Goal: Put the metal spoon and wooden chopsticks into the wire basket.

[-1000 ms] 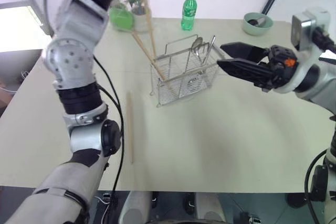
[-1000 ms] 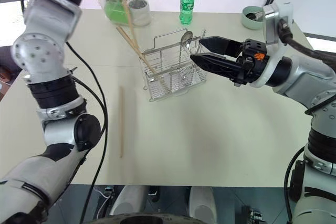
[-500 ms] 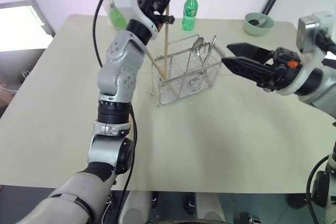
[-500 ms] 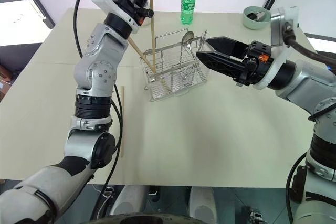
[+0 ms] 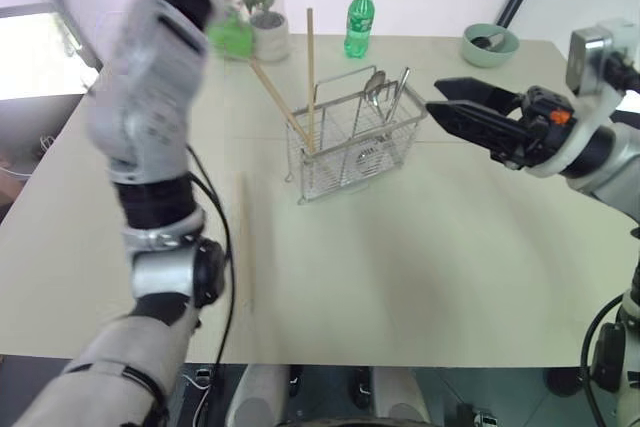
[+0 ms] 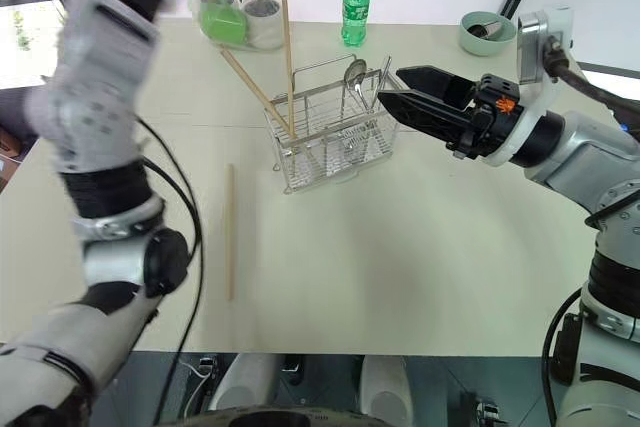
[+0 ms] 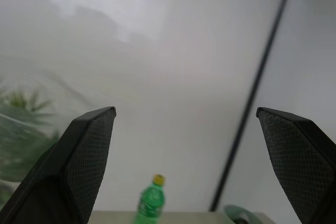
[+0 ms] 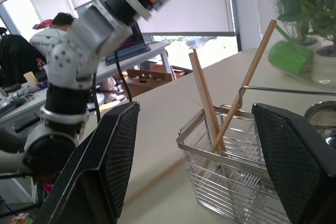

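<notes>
Table: wire basket with wooden chopsticks

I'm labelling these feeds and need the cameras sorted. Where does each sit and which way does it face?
Eye views: on the head, looking down over the table, basket and both arms.
Left wrist: on the left arm, aimed up at the wall between open left hand fingers; bottle low down.
Right wrist: on the right arm, facing the basket between open right hand fingers.
Shared: both wrist views catch the plant.

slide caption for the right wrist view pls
Open right gripper facing the wire basket, two chopsticks leaning inside.
</notes>
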